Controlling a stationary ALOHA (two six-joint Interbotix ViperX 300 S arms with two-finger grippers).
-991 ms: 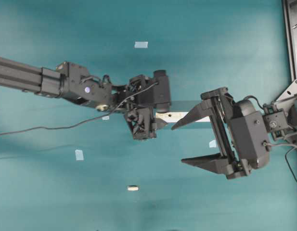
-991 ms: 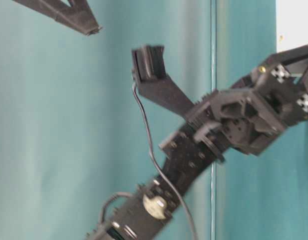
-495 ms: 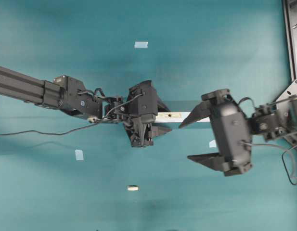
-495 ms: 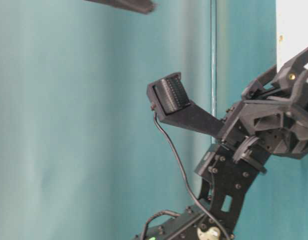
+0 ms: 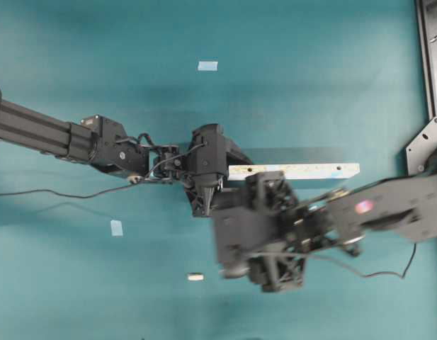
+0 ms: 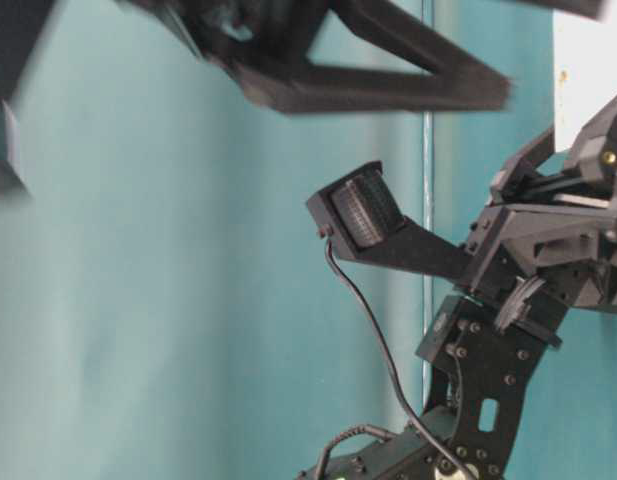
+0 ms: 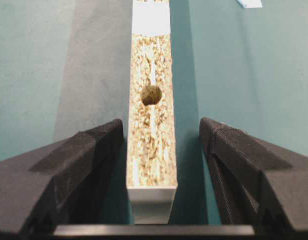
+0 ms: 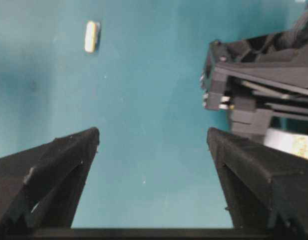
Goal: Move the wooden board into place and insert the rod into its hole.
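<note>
The wooden board [image 5: 296, 171] lies on the teal table, standing on its long edge with the speckled edge up. My left gripper [image 5: 207, 178] straddles its left end. In the left wrist view the board [image 7: 151, 145] runs between the open jaws of the left gripper [image 7: 161, 135], with a dark hole [image 7: 151, 95] just ahead. Teal shows between the right finger [image 7: 228, 145] and the board. The rod [image 5: 195, 277] lies loose on the table, below the board. My right gripper [image 5: 226, 241] hovers blurred between them, open and empty. In its wrist view the rod [image 8: 92, 36] lies ahead to the left of the right gripper [image 8: 153, 137].
Pale-blue tape squares [image 5: 207, 66] [image 5: 117, 227] are stuck to the table. A metal frame [image 5: 429, 64] runs along the right edge. The left arm's cable [image 5: 62, 193] trails across the left side. The left gripper [image 8: 253, 85] fills the right wrist view's upper right.
My right arm has swung left from the board's right end to below the board, nearer the rod, still wide open. The left gripper stays around the board's left end.
</note>
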